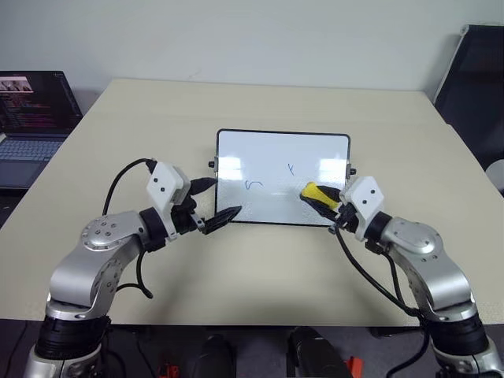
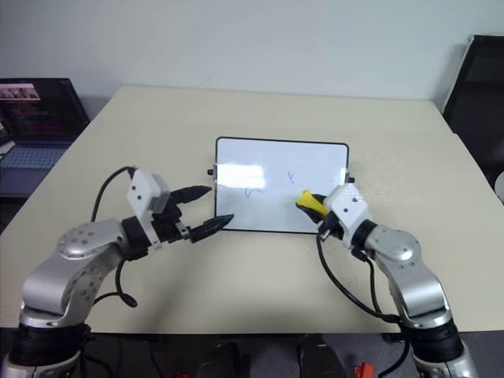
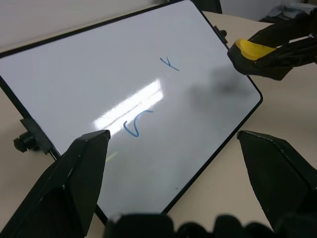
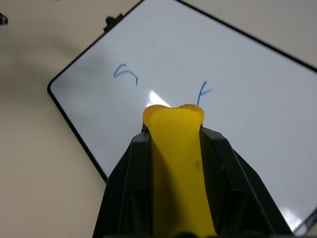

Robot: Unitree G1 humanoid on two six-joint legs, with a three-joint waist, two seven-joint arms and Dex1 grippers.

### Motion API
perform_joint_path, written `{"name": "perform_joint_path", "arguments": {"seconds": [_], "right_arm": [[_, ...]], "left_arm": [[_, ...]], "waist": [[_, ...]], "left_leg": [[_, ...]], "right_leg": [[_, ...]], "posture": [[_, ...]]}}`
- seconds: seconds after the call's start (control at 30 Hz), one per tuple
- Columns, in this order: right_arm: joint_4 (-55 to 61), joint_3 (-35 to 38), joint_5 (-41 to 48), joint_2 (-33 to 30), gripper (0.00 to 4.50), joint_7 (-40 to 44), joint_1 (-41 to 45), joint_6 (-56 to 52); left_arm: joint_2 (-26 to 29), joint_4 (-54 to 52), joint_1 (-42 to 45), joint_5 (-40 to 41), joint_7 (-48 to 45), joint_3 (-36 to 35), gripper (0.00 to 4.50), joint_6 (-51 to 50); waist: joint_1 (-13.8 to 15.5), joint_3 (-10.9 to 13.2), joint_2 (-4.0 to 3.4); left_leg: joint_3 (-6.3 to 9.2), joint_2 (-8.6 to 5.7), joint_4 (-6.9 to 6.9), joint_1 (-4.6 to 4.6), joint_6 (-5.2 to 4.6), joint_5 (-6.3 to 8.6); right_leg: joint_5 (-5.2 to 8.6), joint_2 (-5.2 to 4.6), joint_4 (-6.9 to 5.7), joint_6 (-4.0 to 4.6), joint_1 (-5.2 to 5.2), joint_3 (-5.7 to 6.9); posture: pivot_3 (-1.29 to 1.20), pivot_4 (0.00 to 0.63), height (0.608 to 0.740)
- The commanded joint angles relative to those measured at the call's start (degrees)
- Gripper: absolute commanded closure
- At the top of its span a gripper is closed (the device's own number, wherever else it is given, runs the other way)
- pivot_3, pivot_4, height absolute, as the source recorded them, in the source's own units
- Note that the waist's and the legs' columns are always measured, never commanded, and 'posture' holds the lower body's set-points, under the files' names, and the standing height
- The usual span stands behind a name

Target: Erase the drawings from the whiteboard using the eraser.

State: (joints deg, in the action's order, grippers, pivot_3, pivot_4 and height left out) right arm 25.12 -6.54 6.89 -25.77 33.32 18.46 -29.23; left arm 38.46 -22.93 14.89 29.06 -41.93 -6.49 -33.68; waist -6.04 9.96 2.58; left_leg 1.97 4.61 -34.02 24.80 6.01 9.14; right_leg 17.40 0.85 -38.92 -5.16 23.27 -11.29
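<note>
Eraser (image 4: 177, 163) sits clamped between the two black fingers of the right gripper (image 1: 324, 198), its yellow end sticking out past the fingertips and held over the right part of the whiteboard (image 1: 260, 153). From the right wrist view that yellow tip lies just beside the small blue mark near the board's middle. Two drawings (image 3: 136, 124) show on the white surface: a curl toward the left and that smaller tick further right. The whiteboard stands tilted on the beige table (image 1: 157, 110). The left gripper (image 1: 211, 201) hangs at the board's near left corner, its jaws spread wide with nothing between them. A laptop (image 1: 31, 130) stands off the table's left edge.
</note>
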Motion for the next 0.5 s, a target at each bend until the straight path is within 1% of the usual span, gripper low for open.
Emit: {"name": "perform_joint_path", "arguments": {"seconds": [0.03, 0.17, 0.23, 0.33, 0.5], "right_arm": [[-1.7, -2.0, -2.1, 0.3, 3.5, -1.3, 4.6, -0.9], [-8.3, -4.6, -4.8, 2.5, 3.5, -3.4, 11.9, -1.4], [-12.6, -6.1, -6.9, 3.3, 3.5, -4.3, 15.5, -0.2], [-19.2, -6.6, -9.3, 4.7, 3.5, -6.4, 20.3, 1.5], [-25.6, -7.5, -11.9, 5.6, 3.5, -7.2, 23.3, 2.9]], "left_arm": [[0.5, -1.3, 1.9, -0.2, 0.0, 0.4, 0.0, 0.1], [0.7, 0.6, 3.0, -1.0, -1.0, 1.3, 0.0, 1.1], [0.9, 1.5, 3.2, -1.5, -1.7, 1.8, 0.0, 1.9], [0.9, 2.7, 2.5, -2.2, -2.9, 1.8, 0.0, 3.4], [0.5, 4.2, 1.3, -3.0, -4.3, 1.9, 0.0, 5.6]], "waist": [[0.0, 0.0, 0.0], [-0.1, 0.0, -0.02], [-0.2, 0.0, -0.02], [-0.2, 0.0, -0.03], [-0.2, 0.0, -0.03]], "left_leg": [[0.0, 0.0, 0.0, 0.0, 0.0, 0.0], [0.02, 0.0, 0.01, 0.0, 0.0, 0.0], [0.02, 0.0, 0.02, 0.01, 0.0, 0.0], [0.04, 0.0, 0.05, 0.01, 0.0, 0.0], [0.07, 0.01, 0.1, 0.04, 0.0, 0.0]], "right_leg": [[0.0, 0.0, 0.0, -0.01, -0.01, 0.01], [-0.04, 0.01, 0.0, -0.07, 0.0, 0.03], [-0.16, 0.0, 0.0, -0.28, 0.01, 0.04], [-0.18, 0.01, 0.0, -0.31, 0.01, 0.07], [-0.17, 0.0, 0.01, -0.28, 0.02, 0.13]], "posture": [[0.0, 0.15, 0.74], [0.0, 0.15, 0.74], [0.0, 0.15, 0.74], [0.0, 0.15, 0.74], [0.0, 0.15, 0.74]]}}
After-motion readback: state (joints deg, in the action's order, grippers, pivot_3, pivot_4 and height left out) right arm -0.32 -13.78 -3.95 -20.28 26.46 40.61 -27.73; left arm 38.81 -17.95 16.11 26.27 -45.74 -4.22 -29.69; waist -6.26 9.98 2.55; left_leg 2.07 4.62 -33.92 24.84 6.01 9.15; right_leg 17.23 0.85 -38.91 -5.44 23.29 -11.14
